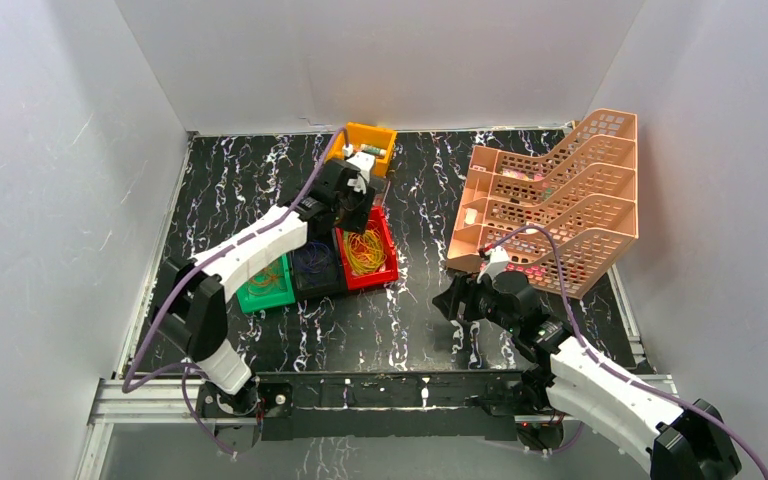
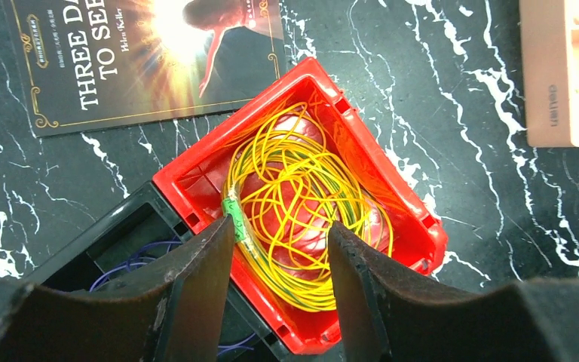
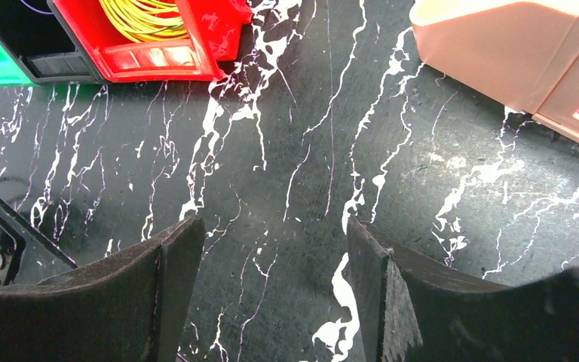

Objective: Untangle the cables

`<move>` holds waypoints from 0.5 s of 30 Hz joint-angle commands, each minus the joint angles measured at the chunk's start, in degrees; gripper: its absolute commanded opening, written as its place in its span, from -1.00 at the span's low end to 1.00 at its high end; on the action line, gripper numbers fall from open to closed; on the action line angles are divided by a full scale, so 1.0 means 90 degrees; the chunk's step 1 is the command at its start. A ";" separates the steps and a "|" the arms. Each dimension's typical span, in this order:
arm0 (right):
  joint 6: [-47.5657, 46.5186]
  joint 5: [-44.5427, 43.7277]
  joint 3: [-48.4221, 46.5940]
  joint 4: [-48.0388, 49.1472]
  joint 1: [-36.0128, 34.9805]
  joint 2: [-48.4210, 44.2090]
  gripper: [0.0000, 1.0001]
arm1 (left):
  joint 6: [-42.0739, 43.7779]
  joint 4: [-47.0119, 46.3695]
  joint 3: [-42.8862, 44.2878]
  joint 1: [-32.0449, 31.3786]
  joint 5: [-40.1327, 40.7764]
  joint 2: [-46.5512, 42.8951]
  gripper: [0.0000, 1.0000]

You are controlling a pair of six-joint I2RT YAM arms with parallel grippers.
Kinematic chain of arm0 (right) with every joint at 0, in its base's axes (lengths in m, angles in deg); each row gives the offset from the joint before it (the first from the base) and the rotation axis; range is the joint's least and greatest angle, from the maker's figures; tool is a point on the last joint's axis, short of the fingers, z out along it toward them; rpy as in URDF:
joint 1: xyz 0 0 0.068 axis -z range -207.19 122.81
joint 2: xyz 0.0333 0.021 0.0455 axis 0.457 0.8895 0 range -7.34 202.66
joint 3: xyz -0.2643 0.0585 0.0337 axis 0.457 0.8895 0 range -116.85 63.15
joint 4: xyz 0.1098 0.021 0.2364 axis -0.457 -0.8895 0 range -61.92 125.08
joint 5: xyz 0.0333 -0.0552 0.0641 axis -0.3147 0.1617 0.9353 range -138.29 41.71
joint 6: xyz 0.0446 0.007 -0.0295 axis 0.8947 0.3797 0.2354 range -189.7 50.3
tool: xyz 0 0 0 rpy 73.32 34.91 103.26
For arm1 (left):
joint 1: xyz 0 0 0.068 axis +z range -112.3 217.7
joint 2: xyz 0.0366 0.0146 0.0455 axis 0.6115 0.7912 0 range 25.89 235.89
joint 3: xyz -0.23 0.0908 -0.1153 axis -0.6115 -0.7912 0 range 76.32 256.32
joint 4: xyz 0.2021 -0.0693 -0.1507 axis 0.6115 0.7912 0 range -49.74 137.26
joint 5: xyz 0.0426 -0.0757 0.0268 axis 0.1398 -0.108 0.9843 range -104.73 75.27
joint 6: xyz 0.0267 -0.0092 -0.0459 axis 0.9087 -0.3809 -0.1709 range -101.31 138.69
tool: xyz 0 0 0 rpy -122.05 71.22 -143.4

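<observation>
Two arms are shown. The left arm (image 1: 260,240) is stretched forward, and the left gripper (image 2: 280,228) is hung above the red bin (image 2: 411,207), jaws parted moderately with nothing held. The yellow cables (image 2: 294,188) are coiled in that bin, directly beneath the jaws. Dark blue loops (image 2: 132,265) are seen in the black bin (image 2: 132,219), left of the jaws. The right arm (image 1: 600,385) is bent low, and the right gripper (image 3: 274,226) is spread wide and empty over the black marbled table (image 3: 294,128). White walls (image 1: 380,60) enclose the table.
</observation>
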 commanded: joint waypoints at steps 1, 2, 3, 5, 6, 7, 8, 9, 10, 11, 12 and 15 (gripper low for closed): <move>-0.0053 0.0041 -0.0082 0.0362 -0.0024 -0.0049 0.55 | -0.0094 0.0257 -0.0122 -0.0023 -0.0046 -0.0685 -0.04; -0.0074 0.0007 -0.0125 0.0334 -0.0026 -0.0081 0.55 | -0.0126 0.0248 -0.0164 -0.0024 -0.0021 -0.0792 -0.03; -0.0099 -0.0047 -0.0173 0.0280 -0.0026 -0.0119 0.55 | -0.0158 0.0242 -0.0196 -0.0024 0.0011 -0.0914 -0.03; -0.0174 -0.0172 -0.0308 0.0149 -0.0021 -0.0222 0.56 | -0.0218 0.0195 -0.0305 -0.0024 0.0084 -0.1174 -0.03; -0.0218 -0.0238 -0.0388 0.0089 -0.0021 -0.0266 0.56 | -0.0245 0.0139 -0.0370 -0.0024 0.0119 -0.1324 -0.03; -0.0261 -0.0329 -0.0466 0.0032 -0.0023 -0.0313 0.56 | -0.0283 0.0068 -0.0457 -0.0024 0.0175 -0.1489 -0.03; -0.0321 -0.0397 -0.0551 -0.0031 -0.0022 -0.0346 0.56 | -0.0322 -0.0009 -0.0553 -0.0024 0.0230 -0.1703 -0.02; -0.0381 -0.0475 -0.0636 -0.0097 -0.0022 -0.0379 0.56 | -0.0359 -0.0104 -0.0665 -0.0024 0.0295 -0.1950 -0.01; -0.0459 -0.0575 -0.0783 -0.0174 -0.0022 -0.0397 0.56 | -0.0407 -0.0195 -0.0793 -0.0024 0.0378 -0.2161 0.01; -0.0528 -0.0658 -0.0962 -0.0248 -0.0021 -0.0420 0.57 | -0.0452 -0.0274 -0.0902 -0.0024 0.0473 -0.2369 0.03; -0.0595 -0.0776 -0.1065 -0.0319 -0.0023 -0.0445 0.59 | -0.0500 -0.0347 -0.1025 -0.0024 0.0613 -0.2559 0.04; -0.0794 -0.1189 -0.1415 -0.0597 -0.0030 -0.0522 0.71 | -0.0628 -0.0447 -0.1324 -0.0024 0.0936 -0.3079 0.09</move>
